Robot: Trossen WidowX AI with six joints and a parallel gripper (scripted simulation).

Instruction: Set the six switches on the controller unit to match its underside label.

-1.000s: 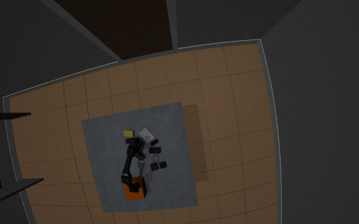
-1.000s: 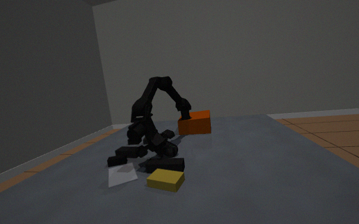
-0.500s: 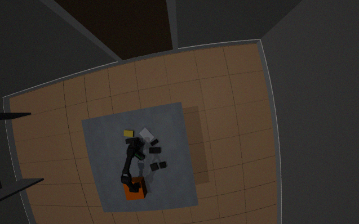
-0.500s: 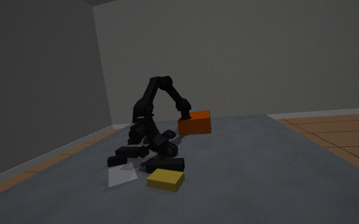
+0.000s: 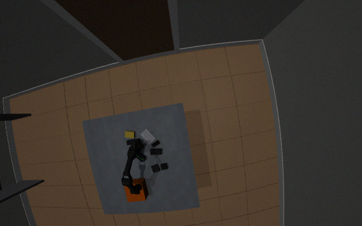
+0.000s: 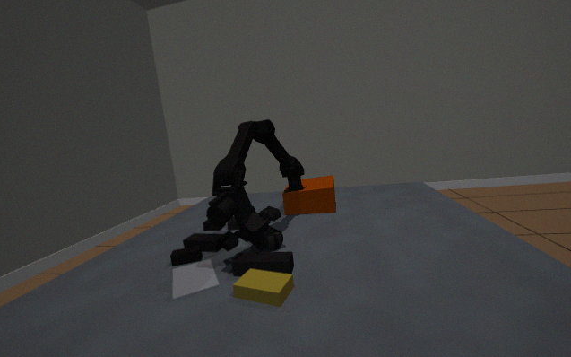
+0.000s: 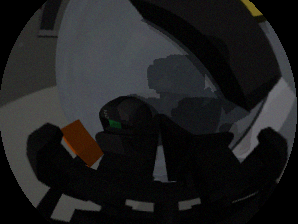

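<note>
Left of centre in the wrist view, the closed end effector (image 7: 158, 116) is hovering by the controller unit (image 5: 141, 157) (image 7: 127, 114), pinching nothing.

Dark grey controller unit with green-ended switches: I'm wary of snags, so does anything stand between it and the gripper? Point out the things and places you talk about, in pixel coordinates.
Nothing visible stands between the shut gripper (image 7: 159, 120) and the controller unit (image 5: 141, 157) (image 7: 131, 112). The long black block (image 5: 133, 141) (image 6: 264, 262) (image 7: 200, 40) lies off to one side.
</note>
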